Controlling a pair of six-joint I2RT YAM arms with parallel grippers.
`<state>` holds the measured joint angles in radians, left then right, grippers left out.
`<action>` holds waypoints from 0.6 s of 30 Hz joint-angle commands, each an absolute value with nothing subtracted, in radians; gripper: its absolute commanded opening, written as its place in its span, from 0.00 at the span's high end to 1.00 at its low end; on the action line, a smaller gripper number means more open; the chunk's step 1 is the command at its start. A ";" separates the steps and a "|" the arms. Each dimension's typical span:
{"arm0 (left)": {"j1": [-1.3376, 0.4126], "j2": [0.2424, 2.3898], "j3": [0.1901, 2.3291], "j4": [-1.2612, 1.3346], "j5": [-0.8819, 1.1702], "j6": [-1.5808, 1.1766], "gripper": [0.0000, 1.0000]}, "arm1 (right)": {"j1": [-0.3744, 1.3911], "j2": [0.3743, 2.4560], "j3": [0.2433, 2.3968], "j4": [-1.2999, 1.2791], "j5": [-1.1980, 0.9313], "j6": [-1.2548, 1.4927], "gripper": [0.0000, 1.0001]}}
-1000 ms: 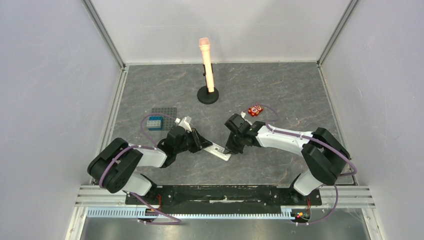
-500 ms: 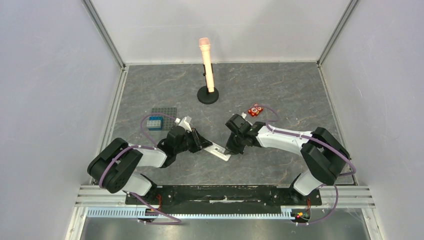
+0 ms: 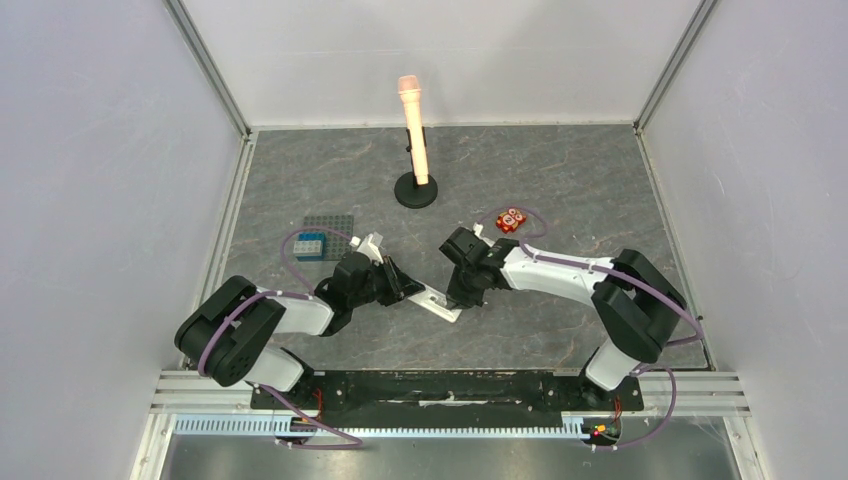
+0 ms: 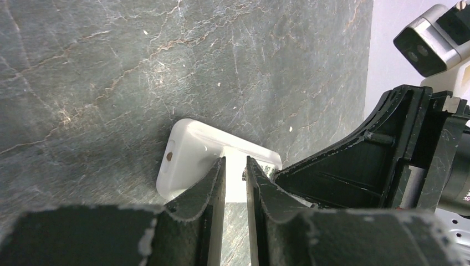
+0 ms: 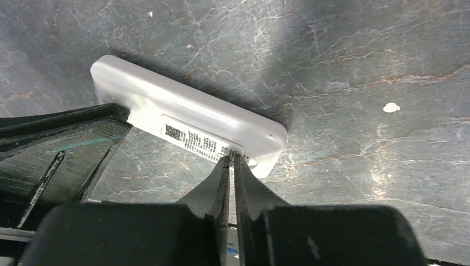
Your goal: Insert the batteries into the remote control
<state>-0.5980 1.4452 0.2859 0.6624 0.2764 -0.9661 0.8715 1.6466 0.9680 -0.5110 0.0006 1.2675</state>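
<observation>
Task looked barely begun. Nearest the bases, both arms bent inward and met at lower centre of the top view over the remote control (image 3: 440, 303). It sat on the tabletop (image 3: 560, 180) between the two pincers.

The left pincer (image 4: 235, 166) had its jaws drawn close with only a narrow slot left. White plastic of the remote filled that slot in the left wrist view, so it was judged clamped on one end of the handset, steadying it.

The right pincer (image 5: 231, 160) had its fingers practically together with nothing seen between them. Its tips touched the remote's lower edge near the right corner of the right wrist view, just beside the printed label (image 5: 194, 141).

The remote showed its label side to that camera, no buttons visible. Whether it lay flat or tipped up on a long edge couldn't be told. No open compartment was seen and the shell looked unbroken, so the cover was probably not off yet. No batteries were visible in any view, neither in a pincer nor on the tabletop.

Judged left to do: open the cover, fetch both cells, seat them, close up.

Farther up the frame sat a grey studded plate (image 3: 335, 225) with a blue brick (image 3: 309, 245) at left-centre and a red block (image 3: 511, 220) at right-centre. Both were well apart from the remote. Farthest, at top centre, a peach microphone-shaped object (image 3: 412, 120) stood upright on a black round base.
</observation>
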 commanded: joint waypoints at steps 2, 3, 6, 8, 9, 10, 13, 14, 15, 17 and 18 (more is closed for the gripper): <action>-0.600 1.442 0.264 0.669 0.256 -0.924 0.75 | 0.903 1.778 1.015 -0.535 0.092 1.230 0.85; -0.600 1.441 0.264 0.674 0.260 -0.921 0.75 | 0.902 1.786 1.029 -0.538 0.092 1.224 0.84; -0.601 1.444 0.263 0.693 0.274 -0.917 0.75 | 0.903 1.816 1.067 -0.538 0.086 1.207 0.83; -0.604 1.445 0.262 0.710 0.284 -0.916 0.75 | 0.904 1.842 1.078 -0.538 0.088 1.197 0.84; -0.606 1.448 0.262 0.719 0.288 -0.916 0.75 | 0.904 1.851 1.082 -0.539 0.090 1.193 0.84; -0.607 1.451 0.262 0.724 0.295 -0.913 0.74 | 0.905 1.862 1.083 -0.543 0.095 1.185 0.85; -0.615 1.461 0.264 0.746 0.308 -0.908 0.75 | 0.905 1.892 1.085 -0.569 0.104 1.167 0.87; -0.618 1.465 0.265 0.750 0.308 -0.908 0.75 | 0.904 1.895 1.085 -0.574 0.107 1.165 0.88; -0.620 1.467 0.266 0.750 0.308 -0.908 0.75 | 0.906 1.889 1.083 -0.572 0.111 1.164 0.88; -0.623 1.471 0.265 0.752 0.302 -0.908 0.75 | 0.905 1.862 1.090 -0.572 0.125 1.167 0.87; -0.623 1.474 0.265 0.749 0.296 -0.909 0.75 | 0.904 1.847 1.097 -0.572 0.134 1.168 0.86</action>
<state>-0.6155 1.4590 0.2714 0.7052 0.2970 -0.9550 0.8875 1.7641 1.1378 -0.6823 0.0170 1.1652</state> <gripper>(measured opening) 0.255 0.128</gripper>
